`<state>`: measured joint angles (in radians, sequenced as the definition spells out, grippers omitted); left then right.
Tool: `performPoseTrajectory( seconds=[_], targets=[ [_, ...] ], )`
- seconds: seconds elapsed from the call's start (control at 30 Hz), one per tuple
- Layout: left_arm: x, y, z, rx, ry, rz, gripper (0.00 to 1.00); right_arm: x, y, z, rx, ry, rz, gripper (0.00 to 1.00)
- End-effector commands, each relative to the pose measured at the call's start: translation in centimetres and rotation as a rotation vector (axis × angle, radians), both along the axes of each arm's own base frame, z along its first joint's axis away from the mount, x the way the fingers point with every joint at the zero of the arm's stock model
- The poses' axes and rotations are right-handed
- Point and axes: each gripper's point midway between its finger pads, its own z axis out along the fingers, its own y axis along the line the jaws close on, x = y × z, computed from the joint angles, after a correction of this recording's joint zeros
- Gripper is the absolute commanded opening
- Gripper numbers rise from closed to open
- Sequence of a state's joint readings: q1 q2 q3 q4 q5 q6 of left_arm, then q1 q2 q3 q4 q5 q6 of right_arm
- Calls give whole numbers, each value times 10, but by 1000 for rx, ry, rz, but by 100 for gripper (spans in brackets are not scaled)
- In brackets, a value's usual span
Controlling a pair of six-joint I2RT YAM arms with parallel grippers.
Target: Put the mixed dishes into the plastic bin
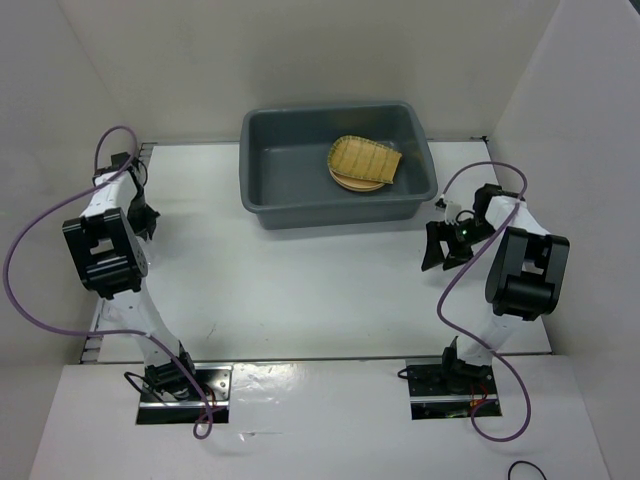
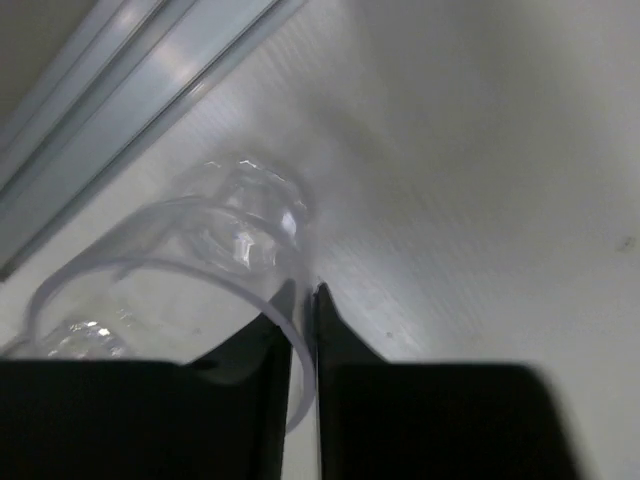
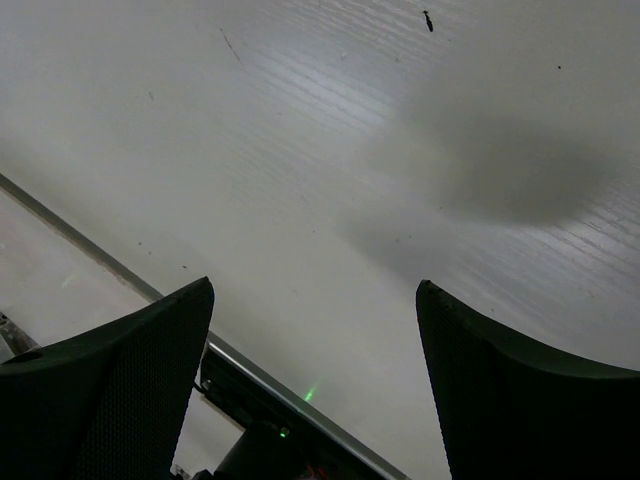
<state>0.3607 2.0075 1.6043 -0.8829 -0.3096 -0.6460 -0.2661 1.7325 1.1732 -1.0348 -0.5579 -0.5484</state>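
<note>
One clear glass cup (image 2: 225,235), rim pinched by left gripper (image 2: 302,298); right gripper (image 3: 314,300) wide.

We see a white table (image 1: 300,290) boxed by plain white walls (image 1: 300,60) — behind, left and right of it — softly lit; a metal rail (image 2: 130,90) edges it.

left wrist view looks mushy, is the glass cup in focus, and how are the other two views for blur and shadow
left wrist: the clear glass cup is out of focus, with bright glints; the left gripper's fingers are blurred black shapes. right wrist: a soft shadow on the table, the right gripper's fingers sharp. top external: even light, the plastic bin sharp.
</note>
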Motion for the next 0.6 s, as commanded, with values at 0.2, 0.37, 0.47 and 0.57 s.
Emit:
performPoseTrajectory(
  seconds=[0.2,0.37,0.47,0.57],
  targets=[
    [39,-4,82,-5,-218,-26,0,9,0,-2,-16,-38,-41,86],
    [90,-42,195,-131,-606,-105,0,11,0,-3,-16,-42,-49,86],
    [112,-86,246,-248,-753,-228,0,8,0,-2,-17,-44,-49,86],
    [131,-148,249,-337,-749,-395,0,11,0,1,-21,-63,-49,86]
  ],
)
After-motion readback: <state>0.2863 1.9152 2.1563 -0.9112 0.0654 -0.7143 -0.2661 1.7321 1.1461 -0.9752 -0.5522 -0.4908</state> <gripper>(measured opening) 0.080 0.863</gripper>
